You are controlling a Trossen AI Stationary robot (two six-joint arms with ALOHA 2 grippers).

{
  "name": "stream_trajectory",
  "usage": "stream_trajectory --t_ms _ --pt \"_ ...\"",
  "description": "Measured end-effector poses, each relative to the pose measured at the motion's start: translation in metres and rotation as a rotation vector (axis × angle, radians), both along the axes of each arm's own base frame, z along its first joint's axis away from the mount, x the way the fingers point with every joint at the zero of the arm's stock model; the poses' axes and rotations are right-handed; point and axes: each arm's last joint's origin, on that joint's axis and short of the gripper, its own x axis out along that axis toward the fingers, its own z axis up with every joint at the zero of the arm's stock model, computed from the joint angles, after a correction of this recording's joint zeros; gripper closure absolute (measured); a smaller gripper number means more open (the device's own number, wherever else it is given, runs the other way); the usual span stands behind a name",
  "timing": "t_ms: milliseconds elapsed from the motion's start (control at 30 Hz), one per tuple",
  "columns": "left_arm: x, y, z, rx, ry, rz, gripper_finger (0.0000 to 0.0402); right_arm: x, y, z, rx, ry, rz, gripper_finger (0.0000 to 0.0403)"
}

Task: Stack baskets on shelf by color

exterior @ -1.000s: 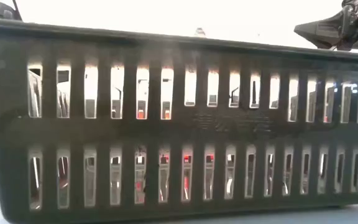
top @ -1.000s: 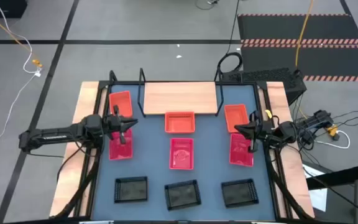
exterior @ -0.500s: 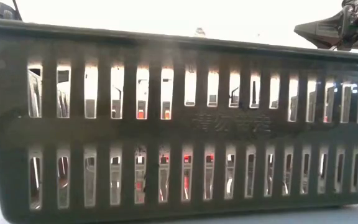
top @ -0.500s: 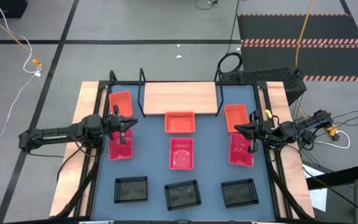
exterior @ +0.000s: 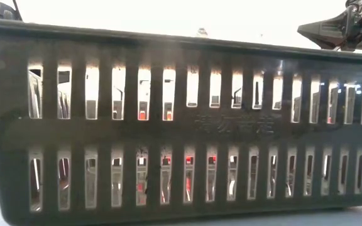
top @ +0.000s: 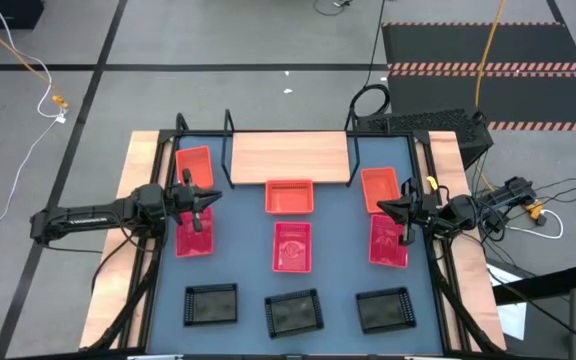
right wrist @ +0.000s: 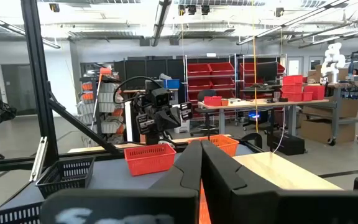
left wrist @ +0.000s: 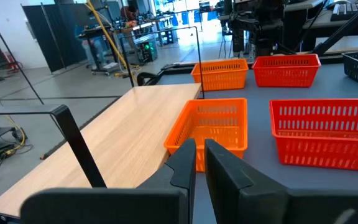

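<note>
The high view shows three rows of baskets on the blue tabletop. Orange baskets (top: 194, 165) (top: 289, 197) (top: 380, 188) sit nearest the wooden shelf (top: 290, 157). Pinkish-red ones (top: 195, 238) (top: 292, 247) (top: 388, 243) rest in the middle row, and black ones (top: 211, 304) (top: 294, 312) (top: 383, 309) along the near edge. The shelf's plank is bare. My left gripper (top: 203, 208) hovers shut over the left pinkish-red basket's far end. My right gripper (top: 405, 215) hovers shut over the right one's far end. The wrist views show each pair of fingers (left wrist: 196, 165) (right wrist: 201, 165) together, holding nothing.
A black basket's slotted wall (exterior: 181, 125) fills the low view, hiding most of the table. The shelf's black wire end loops (top: 228, 150) (top: 352, 150) stand upright. Black frame rails (top: 153, 250) (top: 438, 270) run along the table's left and right sides. Shelving and workbenches stand in the room beyond.
</note>
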Motion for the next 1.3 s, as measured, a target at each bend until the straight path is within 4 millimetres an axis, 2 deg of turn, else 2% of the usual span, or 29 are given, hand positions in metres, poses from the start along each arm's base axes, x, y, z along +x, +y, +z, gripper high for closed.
stream_trajectory --t_ms 667,867,1067,1167,1300 --pt "0.000 0.000 0.000 0.000 0.000 0.000 0.0364 0.000 0.000 0.000 0.000 0.000 0.000 0.0403" --pt "0.000 0.000 0.000 0.000 0.000 0.000 0.0364 0.000 0.000 0.002 -0.066 -0.003 -0.018 0.0403" --pt "0.000 0.000 0.000 0.000 0.000 0.000 0.0364 -0.001 0.000 0.003 0.036 -0.033 0.005 0.0403" --pt "0.000 0.000 0.000 0.000 0.000 0.000 0.0364 -0.003 -0.001 0.010 0.082 -0.109 0.009 0.0403" --pt "0.000 0.000 0.001 0.002 -0.008 0.006 0.0364 -0.003 -0.001 0.011 0.046 -0.112 -0.004 0.0403"
